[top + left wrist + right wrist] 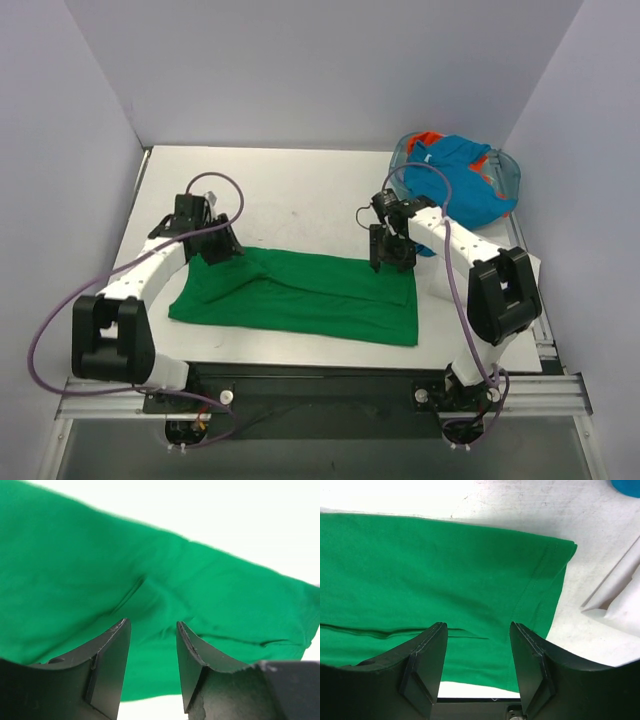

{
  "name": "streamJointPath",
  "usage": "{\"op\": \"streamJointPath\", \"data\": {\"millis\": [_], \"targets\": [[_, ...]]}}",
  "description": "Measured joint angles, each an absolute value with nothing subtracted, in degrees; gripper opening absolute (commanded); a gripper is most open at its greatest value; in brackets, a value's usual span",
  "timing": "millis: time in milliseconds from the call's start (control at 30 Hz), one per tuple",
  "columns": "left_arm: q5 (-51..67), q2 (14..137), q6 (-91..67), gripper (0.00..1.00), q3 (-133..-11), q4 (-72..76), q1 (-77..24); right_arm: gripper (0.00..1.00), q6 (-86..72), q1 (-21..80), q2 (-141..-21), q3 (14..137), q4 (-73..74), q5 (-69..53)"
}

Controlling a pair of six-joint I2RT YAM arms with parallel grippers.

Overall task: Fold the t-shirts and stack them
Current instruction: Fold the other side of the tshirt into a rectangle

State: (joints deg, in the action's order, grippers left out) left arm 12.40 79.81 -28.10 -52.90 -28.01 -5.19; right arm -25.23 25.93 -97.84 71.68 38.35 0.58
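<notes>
A bright green t-shirt (pixel 300 295) lies folded lengthwise into a long band on the white table. My left gripper (pixel 222 252) hovers open over its far left corner; the left wrist view shows green cloth (pixel 150 580) beneath the spread fingers. My right gripper (pixel 392 262) hovers open over the far right edge; the right wrist view shows the shirt's hem (pixel 535 580) between the fingers. A turquoise blue t-shirt (pixel 462 178) with an orange-red one (pixel 428 140) peeking out sits bunched in a clear bin at the back right.
The clear plastic bin (pixel 505 170) stands in the back right corner. Grey walls close in the table (pixel 300 190) on three sides. A white sheet edge (pixel 615 605) lies to the right of the shirt.
</notes>
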Motion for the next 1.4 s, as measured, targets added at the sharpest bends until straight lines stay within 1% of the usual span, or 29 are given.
{"op": "streamJointPath", "data": {"millis": [167, 333, 833, 933, 967, 1067, 1100, 1167, 1200, 1267, 1400], "targets": [[12.38, 86.19, -29.21, 0.53, -55.55, -23.79, -7.55, 0.53, -24.77, 25.93, -98.32, 72.03, 38.37, 0.49], [12.05, 90.56, -29.63, 0.52, -56.36, -23.46, -8.58, 0.53, -24.01, 25.93, -99.2, 73.8, 38.22, -0.51], [10.44, 95.79, -29.23, 0.52, -57.23, -22.92, -10.33, 0.53, -23.79, 25.93, -101.14, 74.37, 37.95, -2.42], [9.96, 96.2, -29.12, 0.38, -57.25, -22.9, -10.74, 0.53, -23.79, 25.93, -101.14, 74.37, 37.95, -2.44], [9.82, 96.23, -28.91, 0.3, -57.25, -22.87, -10.85, 0.53, -23.79, 25.93, -101.14, 74.37, 37.95, -2.44], [9.61, 96.29, -28.36, 0.19, -57.36, -22.87, -11.29, 0.53, -23.79, 25.93, -101.14, 74.37, 37.95, -2.46], [9.61, 96.33, -28.27, 0.12, -57.43, -22.85, -11.42, 0.53, -23.79, 25.93, -101.14, 74.37, 37.95, -2.46], [9.61, 96.44, -28.14, 0.07, -57.49, -22.87, -11.73, 0.53, -23.79, 25.93, -101.14, 74.37, 37.95, -2.48], [9.58, 96.47, -28.05, 0.03, -57.56, -22.92, -11.9, 0.53, -23.79, 25.93, -101.14, 74.37, 37.95, -2.5], [9.19, 96.44, -28.03, 0.0, -57.84, -23.22, -12.25, 0.53, -23.79, 25.93, -101.14, 74.37, 37.95, -2.55], [7.9, 95.74, -28.4, 0.0, -58.15, -23.92, -12.73, 0.53, -23.79, 25.93, -101.14, 74.35, 37.95, -2.87]]}}
